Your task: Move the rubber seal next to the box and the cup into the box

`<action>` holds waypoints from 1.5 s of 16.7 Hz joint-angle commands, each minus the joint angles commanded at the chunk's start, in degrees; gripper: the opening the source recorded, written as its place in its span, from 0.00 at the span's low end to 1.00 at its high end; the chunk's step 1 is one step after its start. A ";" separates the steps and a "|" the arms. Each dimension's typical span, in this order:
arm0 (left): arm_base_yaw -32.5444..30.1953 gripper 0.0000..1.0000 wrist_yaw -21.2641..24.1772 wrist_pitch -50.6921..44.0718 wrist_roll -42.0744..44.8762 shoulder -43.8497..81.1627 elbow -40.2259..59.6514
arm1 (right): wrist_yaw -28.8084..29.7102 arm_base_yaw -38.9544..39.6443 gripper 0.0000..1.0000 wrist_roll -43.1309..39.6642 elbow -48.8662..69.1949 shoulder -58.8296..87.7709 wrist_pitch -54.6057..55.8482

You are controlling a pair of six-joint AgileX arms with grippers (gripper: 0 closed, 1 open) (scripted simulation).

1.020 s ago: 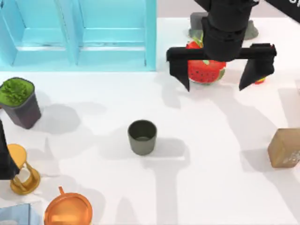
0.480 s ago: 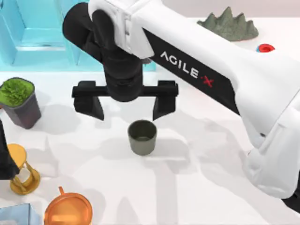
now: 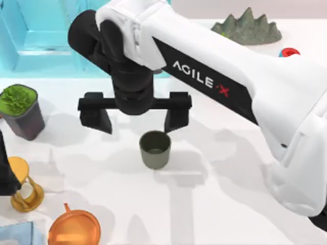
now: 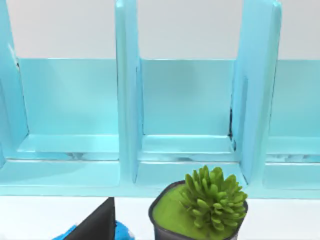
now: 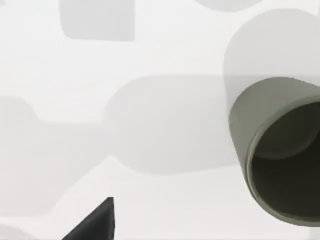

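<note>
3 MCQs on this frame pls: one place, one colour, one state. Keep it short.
1. Where does the right hand sit?
A. over the orange pot
B. just above the cup's far-left side
C. inside the box

2. What colour is the box?
A. light blue
B. red
C. yellow

3. How does the cup stand?
A. tipped on its side
B. upright, on the table, mouth up
C. clamped between the fingers

Answers:
1. B: the top view shows the open hand spread wide, one finger right beside the cup's rim.
2. A: its walls and compartments are light blue.
3. B: its open mouth faces up, no finger closed on it.
</note>
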 joint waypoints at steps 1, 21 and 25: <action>0.00 1.00 0.00 0.00 0.00 0.00 0.00 | -0.02 -0.08 1.00 -0.07 -2.54 -0.24 2.29; 0.00 1.00 0.00 0.00 0.00 0.00 0.00 | -0.05 -0.32 0.25 -0.31 -17.25 -1.25 15.76; 0.00 1.00 0.00 0.00 0.00 0.00 0.00 | -0.05 -0.32 0.00 -0.31 -17.25 -1.25 15.76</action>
